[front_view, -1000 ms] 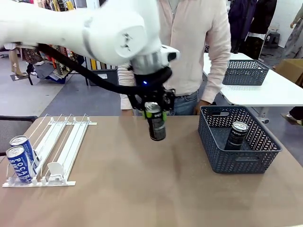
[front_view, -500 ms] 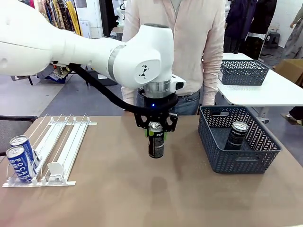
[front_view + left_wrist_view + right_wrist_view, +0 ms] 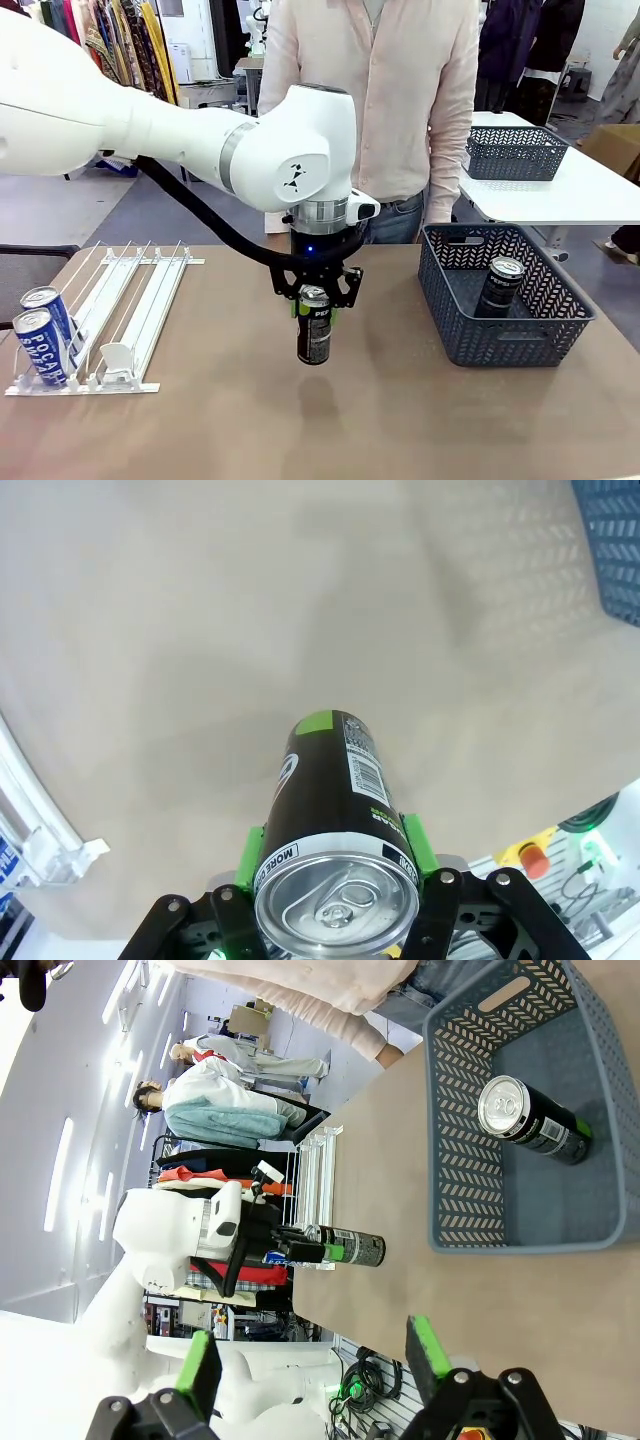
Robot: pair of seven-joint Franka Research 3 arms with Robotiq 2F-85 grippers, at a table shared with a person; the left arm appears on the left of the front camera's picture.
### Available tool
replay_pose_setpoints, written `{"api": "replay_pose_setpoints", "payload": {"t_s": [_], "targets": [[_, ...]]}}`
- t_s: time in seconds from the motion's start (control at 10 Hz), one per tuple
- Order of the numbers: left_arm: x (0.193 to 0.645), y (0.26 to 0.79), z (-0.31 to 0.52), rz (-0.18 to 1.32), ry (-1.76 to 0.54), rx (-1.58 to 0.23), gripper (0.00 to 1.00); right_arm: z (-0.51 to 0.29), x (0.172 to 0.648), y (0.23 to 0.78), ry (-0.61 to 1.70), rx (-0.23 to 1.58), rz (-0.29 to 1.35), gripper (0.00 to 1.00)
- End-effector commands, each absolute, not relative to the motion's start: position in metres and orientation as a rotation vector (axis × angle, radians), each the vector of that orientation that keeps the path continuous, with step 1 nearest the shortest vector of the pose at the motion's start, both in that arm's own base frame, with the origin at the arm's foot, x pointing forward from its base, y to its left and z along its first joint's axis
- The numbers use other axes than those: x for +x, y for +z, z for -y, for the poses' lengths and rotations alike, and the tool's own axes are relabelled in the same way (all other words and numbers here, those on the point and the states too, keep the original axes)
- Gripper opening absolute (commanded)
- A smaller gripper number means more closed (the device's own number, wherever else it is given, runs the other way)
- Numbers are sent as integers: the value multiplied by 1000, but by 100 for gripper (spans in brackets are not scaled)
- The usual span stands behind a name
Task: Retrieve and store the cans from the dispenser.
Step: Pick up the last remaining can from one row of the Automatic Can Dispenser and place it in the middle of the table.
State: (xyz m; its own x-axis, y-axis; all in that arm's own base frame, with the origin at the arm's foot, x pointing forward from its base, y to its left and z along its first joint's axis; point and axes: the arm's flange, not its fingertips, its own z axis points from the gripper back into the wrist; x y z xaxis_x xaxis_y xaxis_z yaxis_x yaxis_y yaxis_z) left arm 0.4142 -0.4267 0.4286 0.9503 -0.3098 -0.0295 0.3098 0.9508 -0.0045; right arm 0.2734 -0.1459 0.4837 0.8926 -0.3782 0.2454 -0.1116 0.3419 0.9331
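Four slim cans in all: two black, two blue. One black can [image 3: 314, 338] hangs upright in the left gripper [image 3: 314, 310], whose green pads clamp its upper sides. It is left of the dark grey mesh basket [image 3: 500, 345] and well apart from it, low over the tan table [image 3: 400, 420]; whether its base touches the tabletop cannot be told. The other black can [image 3: 499, 287] stands inside that basket. The two blue cans [image 3: 40, 345] sit at the front lip of the single white dispenser [image 3: 150, 300], far left of the basket. The right gripper [image 3: 312, 1355] is spread wide with nothing between its fingers. One person [image 3: 400, 100] stands beyond the table. Compared with a second ago, the held can is lower and farther left of the basket; the other three cans have not moved.
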Motion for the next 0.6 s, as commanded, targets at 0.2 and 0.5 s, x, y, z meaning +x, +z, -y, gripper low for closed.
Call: {"api": "replay_pose_setpoints", "payload": {"t_s": [0.2,0.5], "targets": [[416,413,429,-2,-329,-29,0,145,277,484,-163,1243,498,100],[426,392,421,17,-303,-58,0,145,277,484,-163,1243,498,100]]}}
